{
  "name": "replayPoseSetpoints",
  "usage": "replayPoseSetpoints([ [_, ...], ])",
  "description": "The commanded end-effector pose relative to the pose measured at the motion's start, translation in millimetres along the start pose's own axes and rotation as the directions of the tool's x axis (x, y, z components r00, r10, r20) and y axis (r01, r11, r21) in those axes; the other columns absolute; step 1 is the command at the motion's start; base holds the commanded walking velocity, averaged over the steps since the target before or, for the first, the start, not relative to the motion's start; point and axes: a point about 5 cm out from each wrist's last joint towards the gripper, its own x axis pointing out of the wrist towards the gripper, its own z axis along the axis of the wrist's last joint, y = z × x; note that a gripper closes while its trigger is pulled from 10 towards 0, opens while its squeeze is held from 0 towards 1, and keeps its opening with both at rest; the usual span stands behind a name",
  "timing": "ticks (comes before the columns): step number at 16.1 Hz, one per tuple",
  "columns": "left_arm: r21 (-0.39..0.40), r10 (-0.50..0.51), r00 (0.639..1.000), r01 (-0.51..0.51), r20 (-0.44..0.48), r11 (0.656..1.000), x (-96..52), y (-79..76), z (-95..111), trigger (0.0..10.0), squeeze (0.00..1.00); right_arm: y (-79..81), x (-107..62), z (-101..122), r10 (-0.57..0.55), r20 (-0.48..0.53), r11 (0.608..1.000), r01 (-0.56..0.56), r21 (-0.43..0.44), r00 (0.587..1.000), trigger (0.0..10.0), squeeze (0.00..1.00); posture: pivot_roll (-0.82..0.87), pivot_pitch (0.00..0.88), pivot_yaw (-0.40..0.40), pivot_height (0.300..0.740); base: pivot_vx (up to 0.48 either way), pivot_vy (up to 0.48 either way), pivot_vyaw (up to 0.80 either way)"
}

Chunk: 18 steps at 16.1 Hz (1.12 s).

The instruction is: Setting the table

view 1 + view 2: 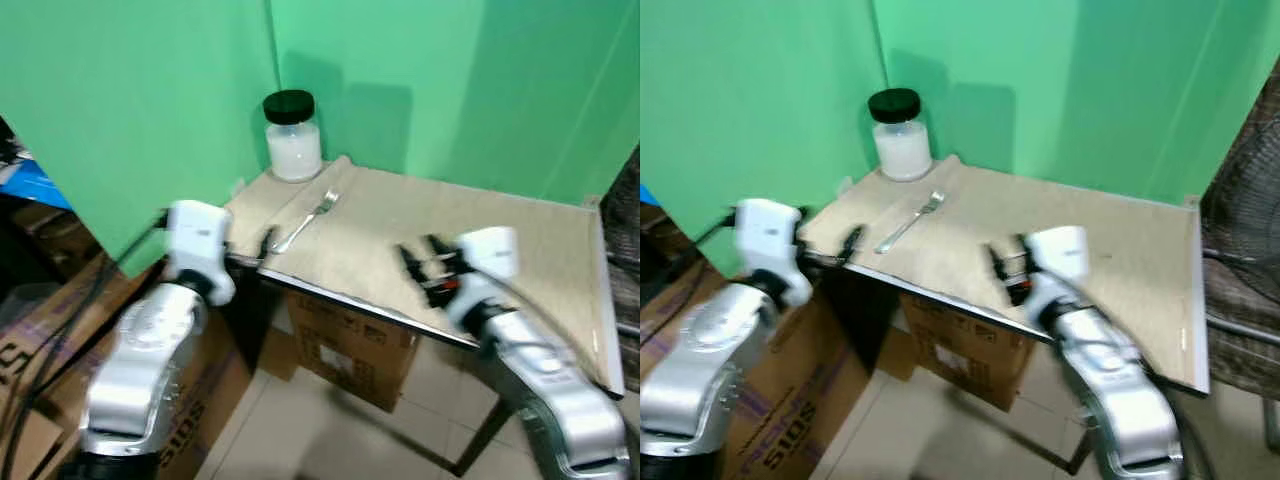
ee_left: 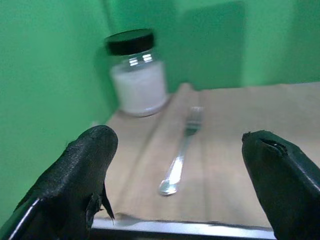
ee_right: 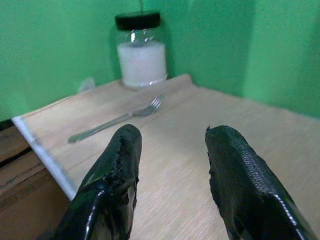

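Observation:
A silver fork [image 1: 305,222] lies on the beige table [image 1: 520,250], tines toward the back corner. Behind it stands a glass jar [image 1: 292,137] of white powder with a black lid. My left gripper [image 1: 262,246] is open at the table's near left edge, just short of the fork's handle [image 2: 170,185]; its fingers [image 2: 82,172] stand wide apart. My right gripper [image 1: 420,262] hovers open over the table's front middle, to the right of the fork [image 3: 117,120], fingers [image 3: 120,165] pointing toward the jar [image 3: 141,50].
Green backdrop panels wall in the table's back and left. Cardboard boxes [image 1: 345,345] sit under the table and at the left on the tiled floor. A dark fan-like object [image 1: 1245,230] stands past the table's right edge.

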Motion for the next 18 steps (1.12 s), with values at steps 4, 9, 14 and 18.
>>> replayPoseSetpoints([
  [4, 0.023, 0.018, 1.000, -0.018, -0.004, 1.000, -1.1, 10.3, 1.8, 10.0, 1.00, 10.0, 3.7, 1.7, 0.026, 0.025, 0.999, -0.026, 0.021, 0.999, 10.0, 0.00, 0.08, 0.000, 0.090, 0.740, 0.290, 0.000, 0.00],
  [9, 0.030, 0.003, 1.000, -0.002, -0.010, 1.000, -0.4, 10.4, 1.8, 10.0, 1.00, 10.3, 3.7, 1.0, 0.016, 0.027, 1.000, -0.017, 0.026, 0.999, 10.0, 0.00, 0.08, 0.000, 0.097, 0.740, 0.290, 0.000, 0.00],
  [14, 0.034, -0.015, 1.000, 0.016, -0.015, 0.999, 1.2, 9.8, 1.3, 10.0, 1.00, 9.2, 4.3, 1.7, 0.009, 0.030, 1.000, -0.009, 0.026, 1.000, 10.0, 0.00, 0.07, 0.000, 0.109, 0.740, 0.290, 0.000, 0.00],
  [18, 0.031, -0.042, 0.999, 0.042, -0.020, 0.999, 3.6, 6.2, 0.2, 10.0, 1.00, 7.9, 5.5, 3.5, 0.009, 0.028, 1.000, -0.010, 0.019, 1.000, 10.0, 0.00, 0.07, 0.000, 0.110, 0.740, 0.292, 0.000, 0.00],
])
